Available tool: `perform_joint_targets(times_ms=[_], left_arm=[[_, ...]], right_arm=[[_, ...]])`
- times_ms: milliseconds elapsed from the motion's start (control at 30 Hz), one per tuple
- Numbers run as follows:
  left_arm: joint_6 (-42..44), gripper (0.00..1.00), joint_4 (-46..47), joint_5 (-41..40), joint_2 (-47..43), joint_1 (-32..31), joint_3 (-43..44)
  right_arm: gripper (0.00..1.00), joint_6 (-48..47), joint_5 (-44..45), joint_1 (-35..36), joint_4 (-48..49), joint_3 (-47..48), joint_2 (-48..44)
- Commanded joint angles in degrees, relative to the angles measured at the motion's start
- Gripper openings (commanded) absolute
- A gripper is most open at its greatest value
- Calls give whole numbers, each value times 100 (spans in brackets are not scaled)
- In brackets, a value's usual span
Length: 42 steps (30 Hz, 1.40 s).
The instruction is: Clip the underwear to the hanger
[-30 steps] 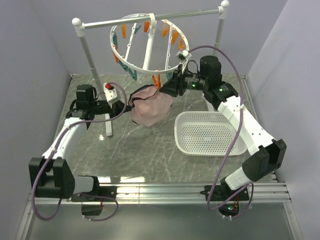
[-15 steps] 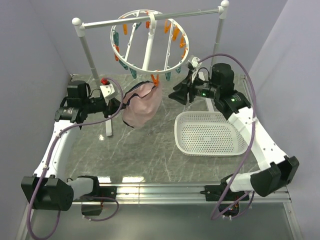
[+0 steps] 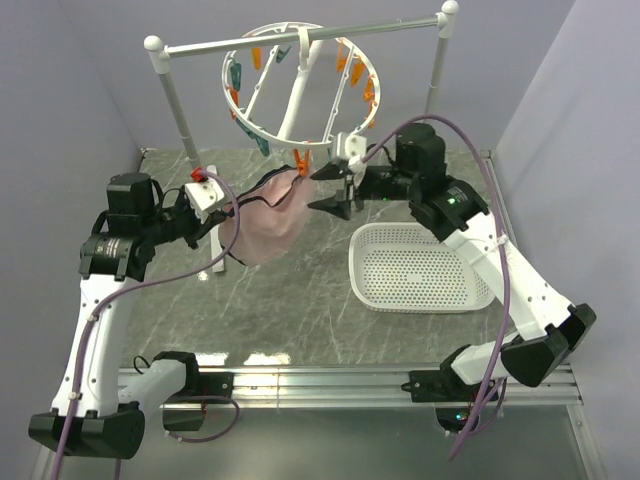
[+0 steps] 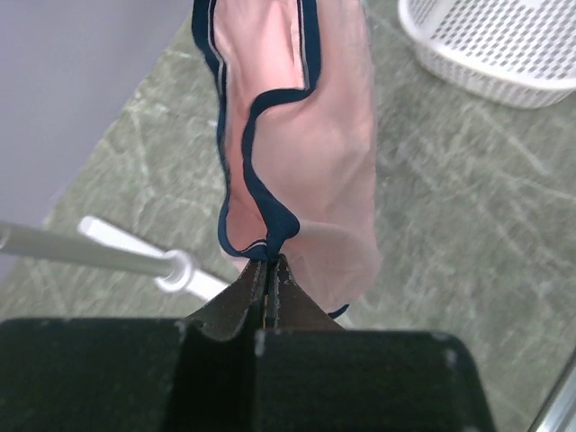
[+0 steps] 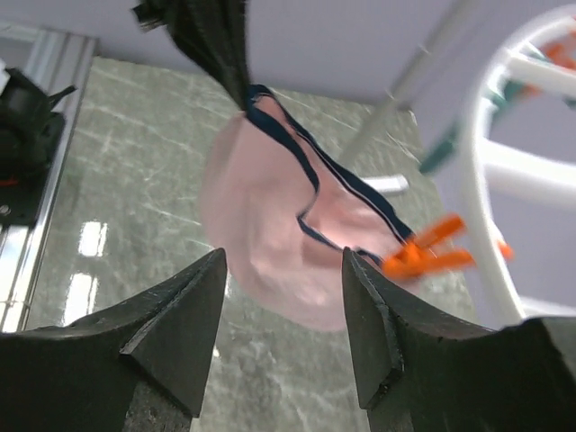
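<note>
Left hand clamped on underwear hem, orange clip gripping other end, right hand spread apart, basket lying beside

The left arm is showing white link shells between chunky black joint housings, and the right arm is matching it part for part. Lilac cables are trailing off both. A white bracket with a red cap is riding the left wrist, and a small green light is glowing on the right one. Up close, the left fingers are reading matte black and tapered, while the right fingers are looking black and sharply faceted.
</note>
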Motion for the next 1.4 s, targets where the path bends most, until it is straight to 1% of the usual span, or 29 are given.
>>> perform_joint_targets(times_ms=[0, 100, 233, 433, 533, 667, 833, 1033, 1167, 1267, 1300, 1367], left_arm=[[475, 0, -367, -498, -254, 4, 263], [671, 0, -500, -490, -403, 4, 289], [908, 0, -544, -253, -553, 4, 254], [1128, 0, -772, 55, -474, 4, 395], [1137, 0, -711, 126, -456, 4, 404], [1190, 0, -711, 222, -465, 4, 395], [1365, 0, -728, 433, -527, 4, 342], [1532, 0, -825, 600, -509, 4, 403], [1646, 0, -895, 670, -527, 4, 421], [1734, 0, -948, 697, -553, 4, 421], [1717, 0, -948, 680, -571, 4, 404], [1647, 0, -939, 610, -562, 4, 395]], right_arm=[[62, -748, 95, 418, -132, 335, 150], [63, -845, 191, 743, 148, 352, 378], [67, -1021, 314, 1139, 430, 501, 843], [71, -1249, 429, 1526, 378, 1274, 1625], [72, -1416, 429, 1605, 351, 1530, 1907], [73, -1775, 279, 1754, -113, 1925, 2172], [73, -2023, 481, 1869, 0, 1741, 2233], [73, -2181, 692, 1869, -44, 1864, 2523], [71, -2392, 780, 1869, -193, 1978, 2717], [65, -2427, 851, 1834, -158, 1952, 2796], [60, -2427, 859, 1834, -158, 1952, 2813], [53, -2427, 877, 1799, -184, 1952, 2822]])
